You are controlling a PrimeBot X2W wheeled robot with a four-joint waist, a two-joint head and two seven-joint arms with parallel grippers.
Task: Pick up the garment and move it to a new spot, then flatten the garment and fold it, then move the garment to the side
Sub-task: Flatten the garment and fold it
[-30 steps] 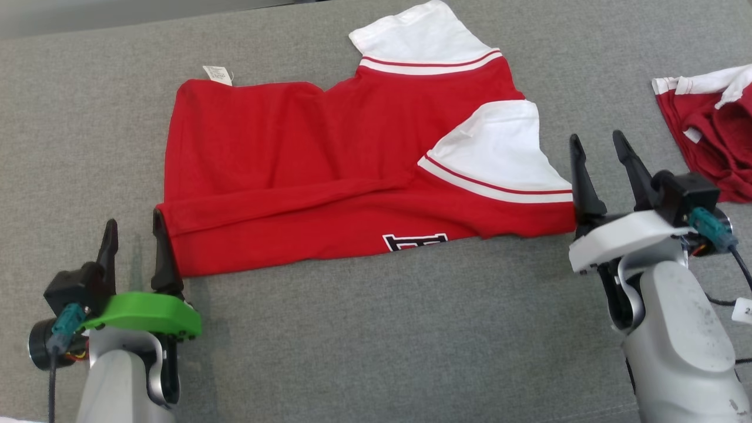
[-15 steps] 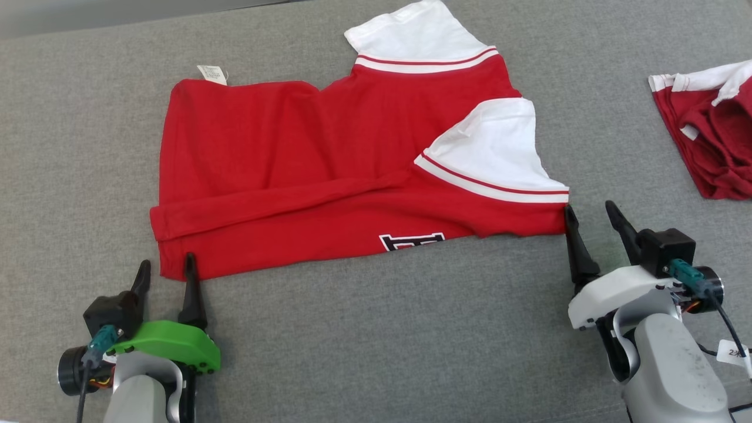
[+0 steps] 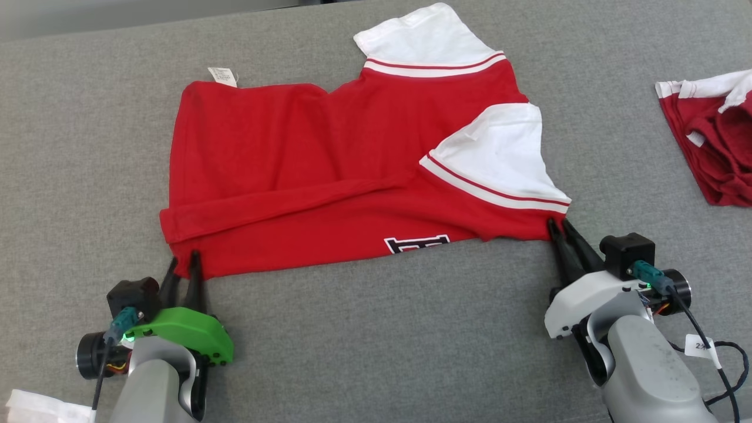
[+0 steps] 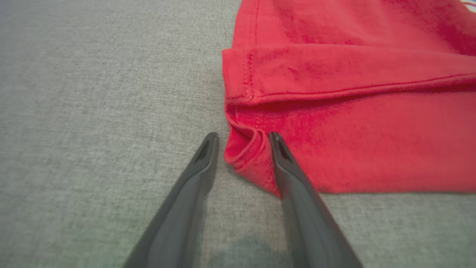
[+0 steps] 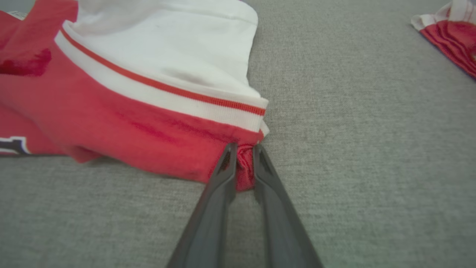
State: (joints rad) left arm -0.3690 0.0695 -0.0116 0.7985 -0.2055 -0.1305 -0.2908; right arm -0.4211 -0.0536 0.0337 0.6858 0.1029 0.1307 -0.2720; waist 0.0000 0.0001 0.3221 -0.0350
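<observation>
Fingers that stood wide a second ago have closed in: the right fingers [image 5: 221,186] pinch the garment's [image 3: 282,153] near-right corner on the surface [image 3: 376,329], while the left fingers [image 4: 288,178] straddle its near-left corner, slightly apart.

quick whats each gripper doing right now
left gripper: open, jaws astride a near corner of the garment, not pinched
right gripper: shut on the garment's other near corner

The garment [image 3: 282,153] is soft matt cloth, the table [image 3: 376,329] rough woven fabric, the left end effector [image 4: 242,136] smooth matt plastic.
</observation>
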